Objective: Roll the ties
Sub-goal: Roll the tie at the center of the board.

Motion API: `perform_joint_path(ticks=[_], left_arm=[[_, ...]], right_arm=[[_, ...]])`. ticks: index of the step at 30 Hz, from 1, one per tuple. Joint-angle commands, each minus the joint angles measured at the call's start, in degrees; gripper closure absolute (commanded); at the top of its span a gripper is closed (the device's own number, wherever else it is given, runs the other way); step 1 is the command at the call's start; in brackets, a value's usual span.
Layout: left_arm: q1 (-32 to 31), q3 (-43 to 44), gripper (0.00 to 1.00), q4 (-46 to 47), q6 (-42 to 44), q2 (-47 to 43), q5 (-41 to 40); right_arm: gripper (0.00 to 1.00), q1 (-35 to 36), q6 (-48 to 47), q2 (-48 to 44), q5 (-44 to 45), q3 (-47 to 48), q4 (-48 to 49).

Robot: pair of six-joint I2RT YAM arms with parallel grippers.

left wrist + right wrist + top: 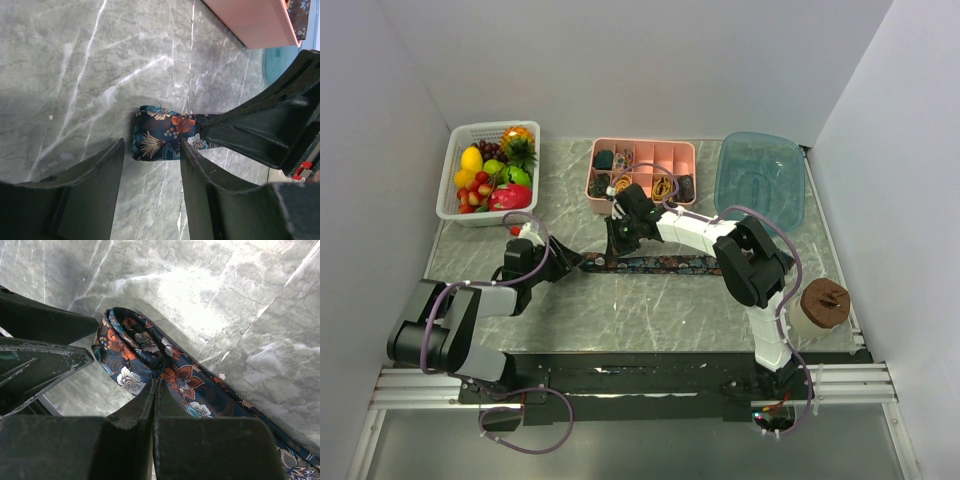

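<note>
One of the ties [665,264] lies flat across the middle of the marble table, dark navy with a red, blue and tan flower pattern. Its left end [155,140] is folded over on itself. My left gripper [572,262] is at that end, low to the table. Its jaws are open, and the fold sits just beyond the left gripper [151,150] tips, not touching them. My right gripper [616,250] reaches in from the right. The right gripper [156,382] is shut and its tips press down on the folded tie [180,377], where the fabric puckers.
A white basket [455,190] of toy fruit stands at the back left. A pink compartment tray [642,148] with dark rolled ties and yellow bands is at the back centre. A blue tub [760,175] is at the back right, and a brown-topped roll [823,305] at the right edge.
</note>
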Motion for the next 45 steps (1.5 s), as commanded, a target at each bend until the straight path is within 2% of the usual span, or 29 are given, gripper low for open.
perform_joint_path(ticks=[1, 9, 21, 45], left_arm=[[0.2, 0.0, 0.46, 1.7, 0.7, -0.4, -1.7], [0.2, -0.4, 0.48, 5.7, -0.4, 3.1, -0.1], [0.2, -0.3, 0.48, 6.7, -0.5, 4.7, 0.0], [0.2, 0.2, 0.46, 7.7, -0.5, 4.7, 0.9]], right_arm=[[1.00, 0.6, -0.5, -3.3, 0.6, 1.9, 0.4], [1.00, 1.0, -0.7, -3.8, 0.8, 2.6, -0.2], [1.00, 1.5, -1.3, -6.8, 1.8, 2.6, -0.9], [1.00, 2.7, -2.1, 2.2, 4.8, 5.5, -3.0]])
